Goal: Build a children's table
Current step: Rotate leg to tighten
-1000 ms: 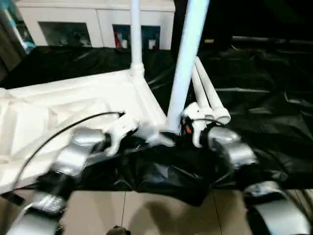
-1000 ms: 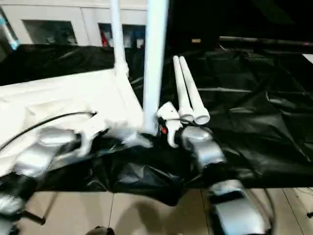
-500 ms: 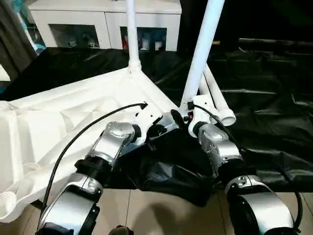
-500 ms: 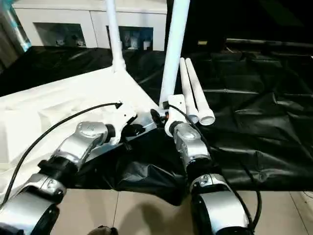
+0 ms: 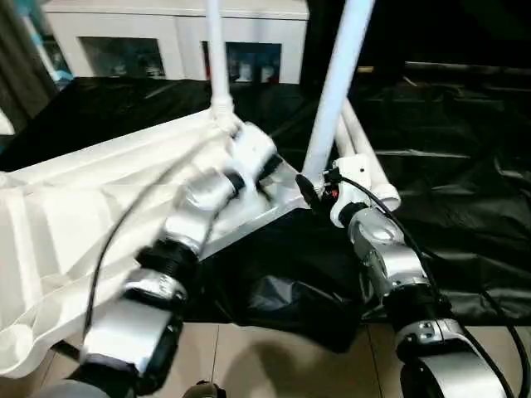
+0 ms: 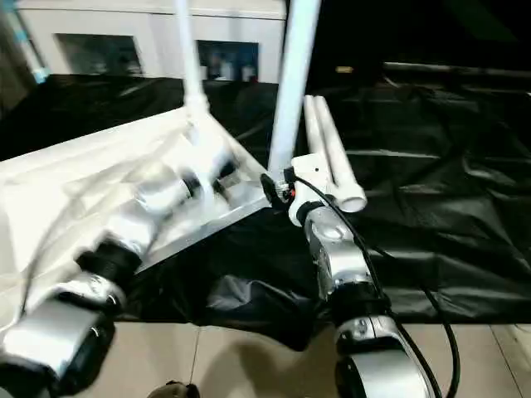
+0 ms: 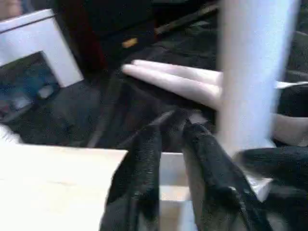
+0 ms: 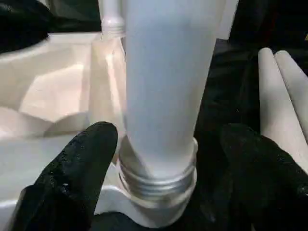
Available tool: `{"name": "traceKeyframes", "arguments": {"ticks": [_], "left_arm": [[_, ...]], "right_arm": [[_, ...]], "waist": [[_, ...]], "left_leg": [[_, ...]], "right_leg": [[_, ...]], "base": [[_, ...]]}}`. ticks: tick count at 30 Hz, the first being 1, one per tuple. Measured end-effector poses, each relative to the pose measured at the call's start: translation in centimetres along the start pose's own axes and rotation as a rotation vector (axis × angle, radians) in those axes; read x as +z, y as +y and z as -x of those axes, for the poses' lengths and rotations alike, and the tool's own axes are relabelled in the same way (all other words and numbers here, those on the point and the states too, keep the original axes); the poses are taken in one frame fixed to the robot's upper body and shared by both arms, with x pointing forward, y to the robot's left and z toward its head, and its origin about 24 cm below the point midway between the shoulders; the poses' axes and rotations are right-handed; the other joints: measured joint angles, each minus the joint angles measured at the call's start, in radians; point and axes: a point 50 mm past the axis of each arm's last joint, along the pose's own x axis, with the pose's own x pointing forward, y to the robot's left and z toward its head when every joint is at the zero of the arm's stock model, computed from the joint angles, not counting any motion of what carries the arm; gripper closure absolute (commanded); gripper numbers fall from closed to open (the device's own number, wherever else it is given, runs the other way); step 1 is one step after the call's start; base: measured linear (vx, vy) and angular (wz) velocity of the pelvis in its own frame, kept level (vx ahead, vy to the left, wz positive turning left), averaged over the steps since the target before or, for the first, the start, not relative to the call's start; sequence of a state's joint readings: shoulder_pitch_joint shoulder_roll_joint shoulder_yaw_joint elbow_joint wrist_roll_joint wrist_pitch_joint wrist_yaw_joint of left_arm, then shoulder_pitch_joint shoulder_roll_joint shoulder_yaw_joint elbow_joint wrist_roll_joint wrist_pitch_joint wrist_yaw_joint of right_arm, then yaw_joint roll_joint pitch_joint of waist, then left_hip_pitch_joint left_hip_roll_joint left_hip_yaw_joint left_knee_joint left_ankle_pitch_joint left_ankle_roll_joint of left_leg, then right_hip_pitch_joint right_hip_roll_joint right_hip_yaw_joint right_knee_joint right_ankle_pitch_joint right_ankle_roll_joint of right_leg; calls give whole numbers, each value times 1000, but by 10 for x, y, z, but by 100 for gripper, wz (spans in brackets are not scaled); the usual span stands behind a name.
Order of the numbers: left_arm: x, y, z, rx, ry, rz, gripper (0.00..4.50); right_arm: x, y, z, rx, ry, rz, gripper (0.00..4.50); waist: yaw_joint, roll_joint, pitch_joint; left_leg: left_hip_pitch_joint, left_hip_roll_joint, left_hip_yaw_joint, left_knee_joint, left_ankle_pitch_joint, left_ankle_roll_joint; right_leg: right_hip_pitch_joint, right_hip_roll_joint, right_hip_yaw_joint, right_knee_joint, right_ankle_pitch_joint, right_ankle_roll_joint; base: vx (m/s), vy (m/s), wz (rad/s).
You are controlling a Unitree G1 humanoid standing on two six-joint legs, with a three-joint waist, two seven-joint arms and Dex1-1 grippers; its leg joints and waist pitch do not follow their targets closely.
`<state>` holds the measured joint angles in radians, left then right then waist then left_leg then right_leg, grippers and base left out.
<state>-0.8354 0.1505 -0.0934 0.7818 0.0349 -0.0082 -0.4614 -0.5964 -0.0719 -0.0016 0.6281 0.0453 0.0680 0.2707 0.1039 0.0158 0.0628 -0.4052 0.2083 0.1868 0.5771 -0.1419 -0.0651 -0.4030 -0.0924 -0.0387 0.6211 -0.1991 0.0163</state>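
Note:
The children's table top [image 5: 99,199] lies upside down on the black cloth, white and rimmed. One white leg [image 5: 216,58] stands in its far corner. A second leg [image 5: 338,91] stands in the near right corner, its threaded base [image 8: 159,178] seated in the socket. My right gripper [image 8: 168,134] is open, with one black finger on each side of that base and neither touching it. Two loose legs [image 5: 369,170] lie side by side just behind it. My left gripper [image 7: 175,122] hovers over the top near that corner, blurred, fingers close together and holding nothing.
The black-draped work table [image 5: 465,207] stretches to the right and back, its cloth hanging over the front edge above a tiled floor [image 5: 274,365]. A white glass-door cabinet [image 5: 174,33] stands behind.
My left arm has swung up and away from the near corner, over the table top. My right gripper's fingers have spread wider around the leg's base.

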Motion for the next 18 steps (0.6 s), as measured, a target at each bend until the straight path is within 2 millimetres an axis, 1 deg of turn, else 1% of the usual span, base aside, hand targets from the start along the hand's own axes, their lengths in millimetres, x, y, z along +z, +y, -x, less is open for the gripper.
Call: {"name": "traceKeyframes", "arguments": {"ticks": [1,3,4,5,6,7,8,10,11,12,13,14,15,16,18], "left_arm": [[-6,8,5,35,31,-5,316],[-16,28,21,126,99,-33,310],[-20,37,27,162,124,-38,310],[-27,53,44,237,165,-48,304],[-32,62,53,279,192,-51,290],[-37,72,70,331,223,-64,276],[-42,80,83,366,255,-68,269],[-53,92,109,437,325,-78,267],[-56,96,119,467,353,-83,267],[-59,101,129,499,383,-91,235],[-63,108,142,547,417,-93,228],[-64,112,150,577,440,-100,229],[-65,116,158,606,462,-109,231],[-66,120,165,633,481,-118,212],[-65,124,172,657,505,-122,204]], "right_arm": [[-3,3,1,11,18,11,61],[-9,12,2,63,61,32,61],[-11,14,4,72,73,34,61],[-16,15,7,98,109,47,61],[-20,16,9,113,136,51,61],[-21,20,12,137,158,58,61],[-21,21,13,151,168,64,61],[-18,23,14,179,189,75,61],[-19,24,14,185,197,79,61],[-19,24,14,188,200,79,61],[-20,25,13,189,204,77,61],[-20,26,13,191,207,75,61],[-21,27,12,193,213,71,80],[-23,27,12,194,224,68,98],[-27,30,11,202,258,62,101]], "waist": [[-3,1,0],[-12,2,1],[-13,2,1],[-15,2,1],[-14,2,1],[-15,2,1],[-16,2,1],[-15,2,1],[-15,0,0],[-14,-1,0],[-14,-5,-1],[-14,-7,-1],[-14,-8,-2],[-13,-10,-3],[-13,-12,-4]], "left_leg": [[0,0,-1,0,0,0],[0,0,-3,-1,0,0],[0,0,-5,-1,0,0],[0,0,-6,-1,0,0],[0,0,-8,-1,0,-1],[0,0,-8,-2,0,-1],[0,0,-8,-2,0,-1],[1,0,-9,-2,0,-1],[1,0,-8,-2,0,-1],[1,0,-9,-2,0,-1],[1,0,-9,-3,0,-1],[1,0,-9,-3,0,-1],[2,0,-9,-3,0,-2],[2,0,-9,-3,0,-2],[2,-1,-10,-3,0,-2]], "right_leg": [[0,1,0,0,0,0],[-1,2,0,0,0,0],[-1,3,-1,0,0,1],[-1,3,-1,0,-1,1],[-1,4,-1,0,-1,1],[-1,4,-1,-1,-1,1],[0,4,-1,-2,-1,1],[0,4,-1,-3,-1,1],[0,4,-1,-3,-1,1],[0,4,-1,-3,-1,1],[0,4,-1,-3,-1,1],[0,4,-1,-2,-1,1],[1,4,-1,-2,-1,1],[1,4,-1,-2,-1,1],[1,3,0,-2,0,1]], "base": [[0,0,0],[0,0,0],[0,0,0],[0,0,0],[0,0,0],[0,0,0],[0,0,0],[0,0,0],[0,0,0],[0,0,0],[0,0,0],[0,0,0],[0,0,0],[0,0,0],[0,0,0]]}}
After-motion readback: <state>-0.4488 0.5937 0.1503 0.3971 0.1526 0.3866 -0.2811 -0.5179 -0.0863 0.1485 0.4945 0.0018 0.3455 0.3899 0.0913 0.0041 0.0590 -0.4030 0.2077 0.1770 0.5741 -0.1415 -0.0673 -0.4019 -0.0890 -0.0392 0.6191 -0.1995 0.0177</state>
